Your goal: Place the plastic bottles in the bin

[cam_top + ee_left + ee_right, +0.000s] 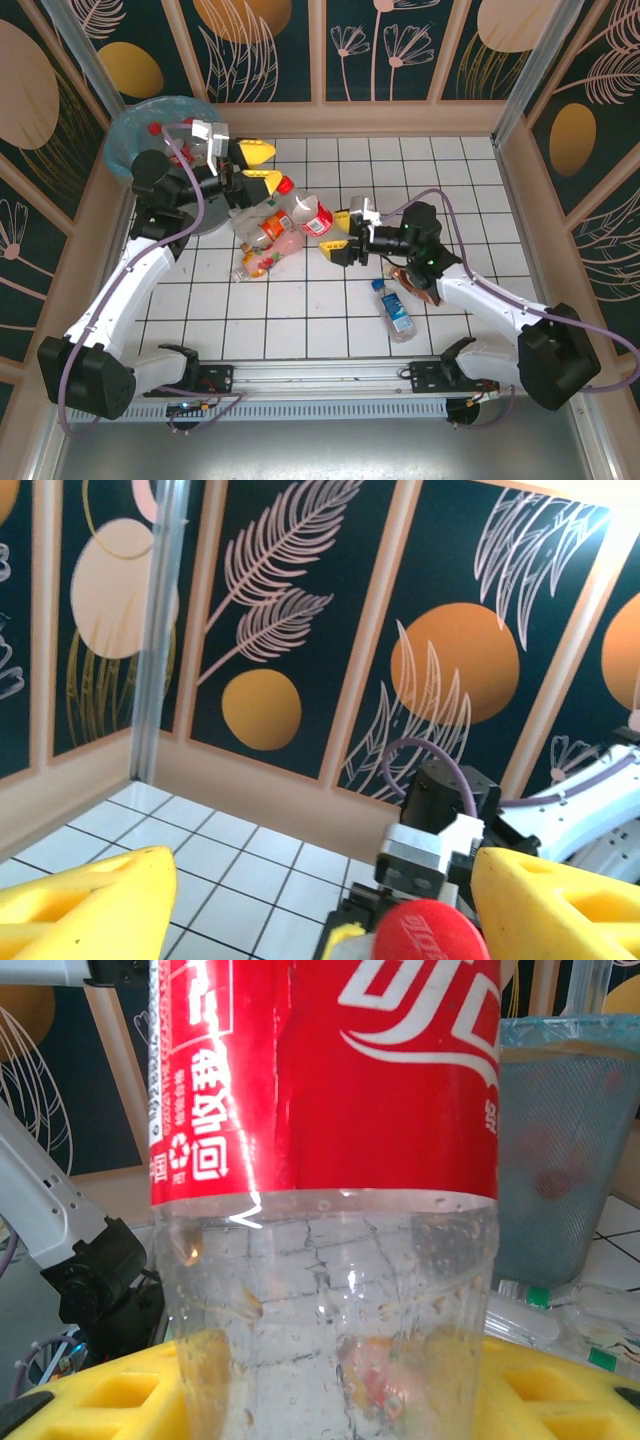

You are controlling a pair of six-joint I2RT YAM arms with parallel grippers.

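Right gripper [340, 232]: yellow jaws are closed on the clear base end of the red-labelled cola bottle [308, 214], near the middle of the white tiled table [300, 320]. In the right wrist view its label carries white script, droplets cling inside the clear lower body, and a yellow finger [100, 1400] shows on either side.

Left gripper [258, 165]: jaws stand wide apart with nothing held. The held bottle's red cap [285, 186] points toward it. In the left wrist view the cap sits low between the two yellow fingers, nearer the right one; contact cannot be told.

Bin [122, 140]: far left corner, blue liner over the rim, a red-capped bottle [155, 128] inside.

Loose pile of bottles [262, 242] lies between the grippers, an orange-labelled one on top. A blue-labelled bottle [397, 312] lies beside the right arm.
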